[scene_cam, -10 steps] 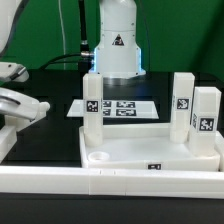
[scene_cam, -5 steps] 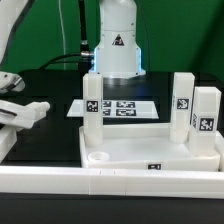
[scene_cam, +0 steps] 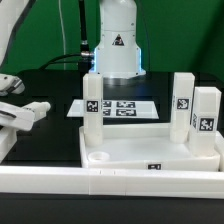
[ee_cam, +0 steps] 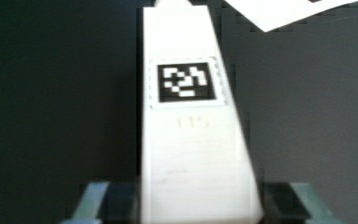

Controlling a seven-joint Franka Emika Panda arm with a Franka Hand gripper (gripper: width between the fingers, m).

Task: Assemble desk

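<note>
fingers [ee_cam: 185, 200] flank a long white tagged leg [ee_cam: 194, 110].

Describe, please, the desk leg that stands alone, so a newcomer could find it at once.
Find the wide white desk panel at the front of the exterior view. At its left end in that view stands one upright tagged leg. Unlike the two legs on the right, it has no neighbour.

A robotics lab: black table [scene_cam: 50, 100] with marker board [scene_cam: 118, 107] (printed tags), white arm base [scene_cam: 117, 45] behind.
</note>
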